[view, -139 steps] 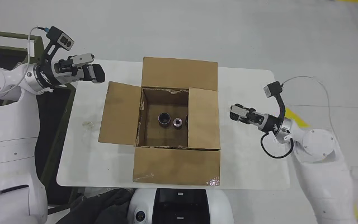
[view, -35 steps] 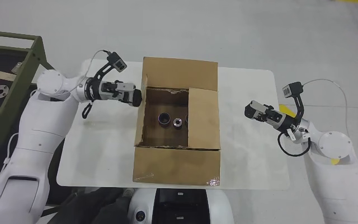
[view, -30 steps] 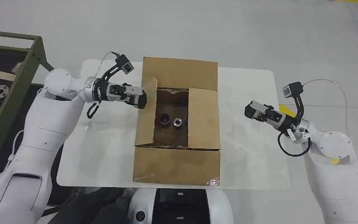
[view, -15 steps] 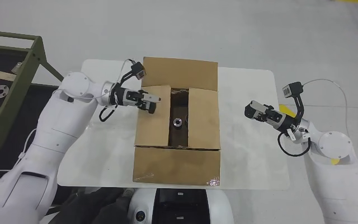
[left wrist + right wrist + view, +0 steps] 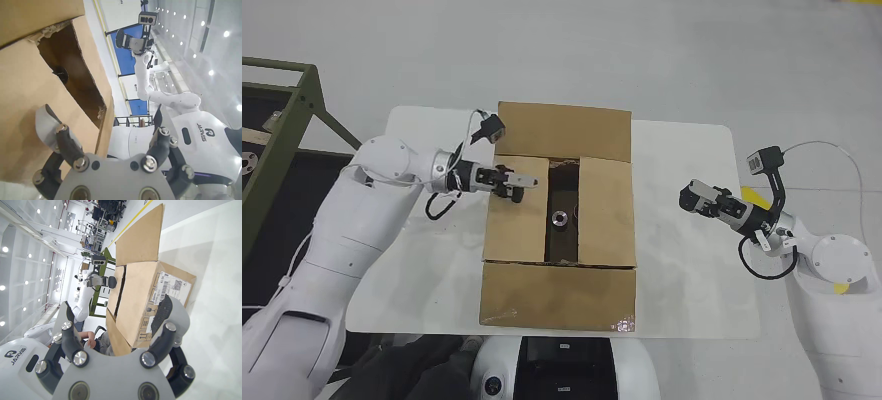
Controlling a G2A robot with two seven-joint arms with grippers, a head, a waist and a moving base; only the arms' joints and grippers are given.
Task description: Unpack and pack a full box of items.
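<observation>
Cardboard box (image 5: 604, 210) sits on the table (image 5: 682, 150) in my top view, side flaps folded in, far and near flaps open; a round metal part (image 5: 560, 217) shows through the gap, the rest inside hidden. My left claw (image 5: 517, 184), fingers apart, is over the left flap. Left wrist: a dark ridged item (image 5: 61, 73) half behind that flap. Right wrist: my right claw (image 5: 116, 304), spread wide, hangs beside the box's labelled side.
</observation>
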